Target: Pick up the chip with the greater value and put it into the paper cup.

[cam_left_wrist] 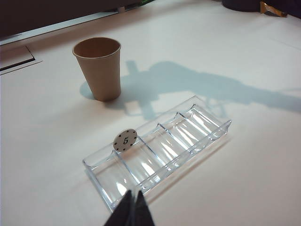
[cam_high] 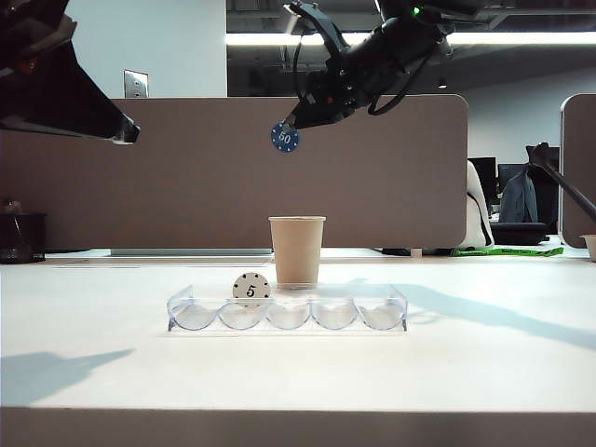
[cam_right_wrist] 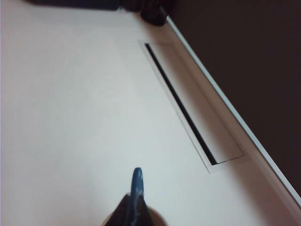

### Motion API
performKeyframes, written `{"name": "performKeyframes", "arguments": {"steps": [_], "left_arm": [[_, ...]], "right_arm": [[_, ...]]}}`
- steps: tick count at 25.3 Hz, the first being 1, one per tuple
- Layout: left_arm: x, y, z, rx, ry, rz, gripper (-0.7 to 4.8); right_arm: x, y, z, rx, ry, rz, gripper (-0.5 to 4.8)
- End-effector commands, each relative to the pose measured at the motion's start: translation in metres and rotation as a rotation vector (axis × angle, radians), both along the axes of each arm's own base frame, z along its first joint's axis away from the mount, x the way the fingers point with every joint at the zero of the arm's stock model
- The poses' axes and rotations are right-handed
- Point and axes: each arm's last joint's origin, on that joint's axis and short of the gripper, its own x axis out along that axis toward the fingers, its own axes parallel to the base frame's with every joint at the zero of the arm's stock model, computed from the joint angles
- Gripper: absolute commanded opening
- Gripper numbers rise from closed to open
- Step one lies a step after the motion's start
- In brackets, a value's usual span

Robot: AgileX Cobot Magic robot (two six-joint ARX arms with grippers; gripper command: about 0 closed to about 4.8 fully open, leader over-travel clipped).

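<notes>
Over the table's left edge, the left gripper (cam_left_wrist: 132,209) hung high and idle, its jaws pressed together on nothing, looking down on the tray (cam_high: 287,315) near the middle of the table. The white chip (cam_high: 250,287) marked 5 stood on edge in the tray's second slot from the left. Just behind the tray, towards the far edge, the cup (cam_high: 297,250) stood upright and open, touching nothing.

High above the cup, and a little left of its mouth, the right gripper (cam_high: 290,131) pinched the blue chip (cam_high: 285,138) by its rim, the 50 facing the exterior camera. From the right wrist view the chip (cam_right_wrist: 137,184) showed edge-on beyond the jaws, with a sliver of cup rim (cam_right_wrist: 157,219) below.

The step in hand looked like the carry to the cup. To do it well, the arm should shift slightly rightward until the chip hung over the centre of the mouth, then lower close to the rim before letting go. A drop from that height risked a bounce off the rim, or tipping the light cup.
</notes>
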Motion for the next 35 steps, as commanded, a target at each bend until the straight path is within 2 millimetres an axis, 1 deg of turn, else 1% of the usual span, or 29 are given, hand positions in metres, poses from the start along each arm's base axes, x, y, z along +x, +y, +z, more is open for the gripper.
{"name": "performKeyframes", "arguments": {"steps": [1,3,6,9,11,14,21,22,27,29,35], "left_arm": [[0.0,-0.001,0.003,-0.018,-0.01,-0.004,-0.04],[0.0,-0.001,0.003,-0.018,-0.01,-0.004,-0.05],[0.0,-0.001,0.003,-0.018,-0.01,-0.004,-0.04],[0.0,-0.001,0.003,-0.019,-0.01,-0.004,-0.04],[0.0,-0.001,0.003,-0.018,-0.01,-0.004,-0.04],[0.0,-0.001,0.003,-0.018,-0.01,-0.004,-0.05],[0.0,-0.001,0.004,-0.023,-0.016,-0.004,-0.05],[0.001,-0.001,0.005,-0.032,-0.028,-0.004,-0.05],[0.002,-0.002,0.026,-0.162,-0.201,-0.005,-0.05],[0.002,-0.002,0.029,-0.182,-0.225,-0.005,-0.05],[0.002,-0.002,0.029,-0.182,-0.226,-0.005,-0.05]], "right_arm": [[0.01,-0.006,-0.005,0.062,0.037,-0.043,-0.01],[0.017,-0.01,-0.013,0.071,0.066,-0.058,-0.01],[0.021,-0.009,-0.026,0.089,0.122,-0.022,-0.01],[0.023,-0.008,-0.031,0.097,0.151,-0.012,-0.01],[0.026,-0.008,-0.04,0.095,0.176,-0.015,-0.01],[0.03,-0.007,-0.047,0.093,0.18,-0.018,-0.01],[0.031,-0.007,-0.05,0.092,0.182,-0.02,-0.01],[0.031,-0.007,-0.05,0.091,0.182,-0.023,-0.01],[0.031,-0.007,-0.05,0.083,0.178,-0.045,-0.01],[0.031,-0.008,-0.05,0.078,0.178,-0.058,-0.01],[0.032,-0.008,-0.05,0.074,0.176,-0.07,0.03]]}}
